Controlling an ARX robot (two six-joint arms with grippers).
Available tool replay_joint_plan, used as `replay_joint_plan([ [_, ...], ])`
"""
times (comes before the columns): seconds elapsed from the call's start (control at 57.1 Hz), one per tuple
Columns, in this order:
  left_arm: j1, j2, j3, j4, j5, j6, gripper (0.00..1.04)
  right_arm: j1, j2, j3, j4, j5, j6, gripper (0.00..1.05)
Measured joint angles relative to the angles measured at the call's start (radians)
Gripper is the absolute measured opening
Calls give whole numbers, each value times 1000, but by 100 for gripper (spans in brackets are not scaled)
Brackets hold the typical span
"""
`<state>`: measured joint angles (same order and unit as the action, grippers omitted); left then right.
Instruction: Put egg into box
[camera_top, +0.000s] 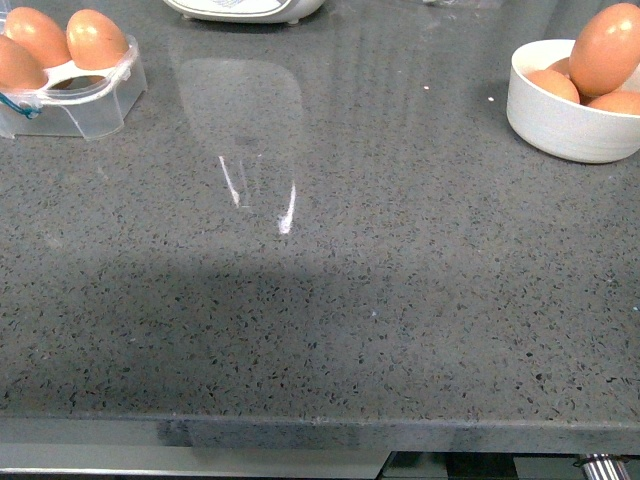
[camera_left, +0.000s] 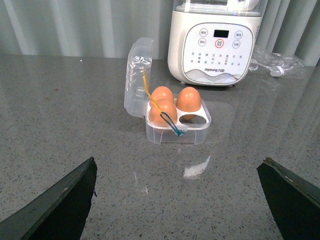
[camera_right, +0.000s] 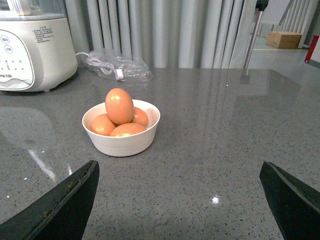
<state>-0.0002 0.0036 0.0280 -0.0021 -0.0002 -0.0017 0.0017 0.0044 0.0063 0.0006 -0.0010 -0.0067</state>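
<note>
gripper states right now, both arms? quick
Left gripper: open, holding nothing.
Right gripper: open, holding nothing.

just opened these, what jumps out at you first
The white bowl at the far right of the grey counter is heaped with orange-brown eggs, and the top egg stands well above the rim. At the far left sits the clear box, lid open, holding three eggs and one empty cup. A white appliance stands at the back.
</note>
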Motion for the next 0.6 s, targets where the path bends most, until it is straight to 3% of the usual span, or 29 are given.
replay_joint_plan([
  [0.595,0,0,0,0,0,0,98,0,0,0,0,0,0,97],
])
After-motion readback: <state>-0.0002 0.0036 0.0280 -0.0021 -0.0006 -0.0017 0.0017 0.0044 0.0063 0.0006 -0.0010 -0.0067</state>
